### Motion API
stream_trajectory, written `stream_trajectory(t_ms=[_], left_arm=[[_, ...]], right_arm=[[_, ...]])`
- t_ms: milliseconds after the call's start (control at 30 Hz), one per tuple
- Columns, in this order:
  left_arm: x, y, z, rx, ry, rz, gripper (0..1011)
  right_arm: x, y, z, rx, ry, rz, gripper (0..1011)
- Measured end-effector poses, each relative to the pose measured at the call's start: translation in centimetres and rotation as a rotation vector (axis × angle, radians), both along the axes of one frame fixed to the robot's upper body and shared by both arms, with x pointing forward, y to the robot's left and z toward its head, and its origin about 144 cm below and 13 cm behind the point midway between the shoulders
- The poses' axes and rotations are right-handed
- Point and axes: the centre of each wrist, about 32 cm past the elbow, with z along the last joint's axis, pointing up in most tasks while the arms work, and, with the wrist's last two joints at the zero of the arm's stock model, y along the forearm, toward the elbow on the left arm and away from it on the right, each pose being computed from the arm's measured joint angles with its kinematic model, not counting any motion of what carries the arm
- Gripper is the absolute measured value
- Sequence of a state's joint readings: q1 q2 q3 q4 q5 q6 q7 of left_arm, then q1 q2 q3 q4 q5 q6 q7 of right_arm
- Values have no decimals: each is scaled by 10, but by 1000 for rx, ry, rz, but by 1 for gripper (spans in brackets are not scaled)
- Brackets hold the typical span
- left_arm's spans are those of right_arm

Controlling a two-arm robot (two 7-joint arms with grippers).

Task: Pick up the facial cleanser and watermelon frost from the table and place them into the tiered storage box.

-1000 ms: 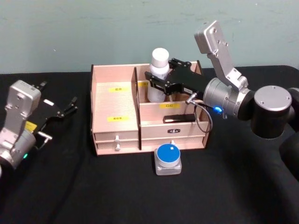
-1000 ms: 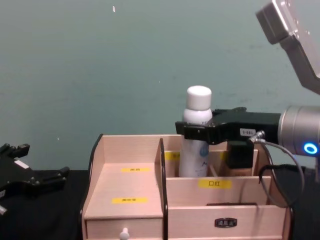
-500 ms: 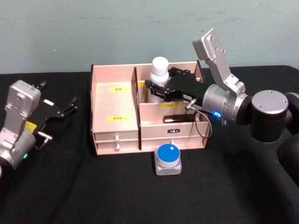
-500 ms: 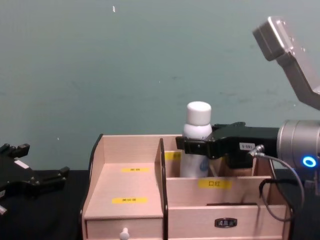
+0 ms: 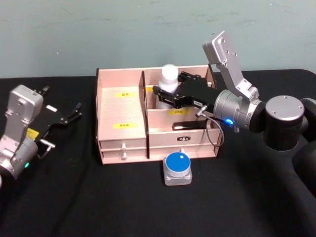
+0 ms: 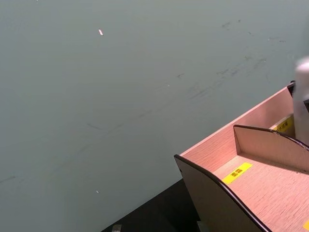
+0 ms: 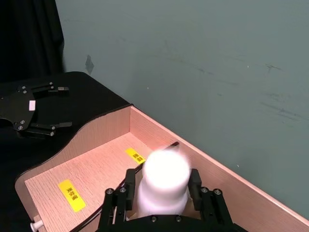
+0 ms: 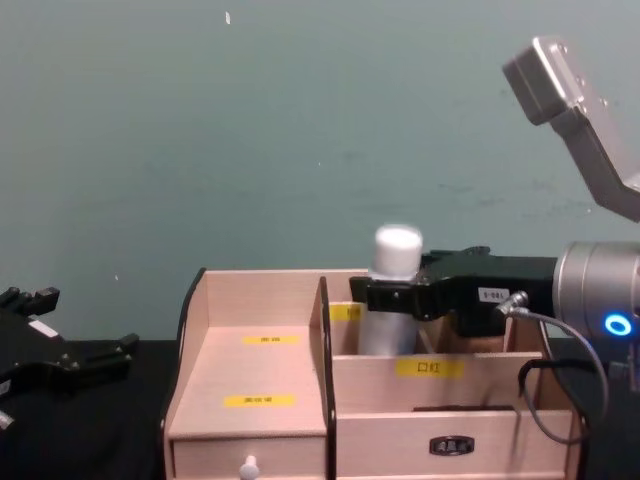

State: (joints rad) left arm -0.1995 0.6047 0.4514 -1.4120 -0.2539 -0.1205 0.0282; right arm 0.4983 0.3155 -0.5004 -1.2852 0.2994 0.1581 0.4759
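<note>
The facial cleanser [image 5: 169, 74], a white bottle with a rounded cap, stands upright in the rear middle compartment of the tiered storage box [image 5: 123, 109]. In the chest view, the cleanser's cap [image 8: 397, 248] rises above the box [image 8: 262, 372]. My right gripper [image 5: 165, 94] straddles the bottle's neck from the right. Its fingers [image 7: 129, 180] sit just off the blurred bottle [image 7: 166, 174], so it is open. The watermelon frost [image 5: 177, 168], a squat jar with a blue lid, rests on the table in front of the box. My left gripper [image 5: 61, 101] hovers open above the table at the left.
A black cloth covers the table [image 5: 89, 197]. A flat black item [image 5: 189, 125] lies on the box's lower right shelf. Two small drawers [image 5: 123, 148] face the front. A teal wall stands close behind the box [image 6: 251, 159].
The bottle has dropped lower into the rear compartment, slipping down between the right gripper's fingers. The right gripper sank slightly with it. The left arm has not moved.
</note>
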Motion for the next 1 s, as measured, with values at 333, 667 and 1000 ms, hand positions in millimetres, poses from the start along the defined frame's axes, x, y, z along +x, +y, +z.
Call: stream_trajectory(t_ms=[333, 667, 1000], left_arm=[[0, 0, 0, 0, 0, 0, 1010], [0, 0, 0, 0, 0, 0, 1010], [0, 0, 0, 0, 0, 0, 1009]], right_arm=[[-1, -1, 1, 2, -1, -1, 946], [-19, -6, 23, 6, -17, -9, 1002], [-69, -12, 55, -10, -11, 23, 1002]])
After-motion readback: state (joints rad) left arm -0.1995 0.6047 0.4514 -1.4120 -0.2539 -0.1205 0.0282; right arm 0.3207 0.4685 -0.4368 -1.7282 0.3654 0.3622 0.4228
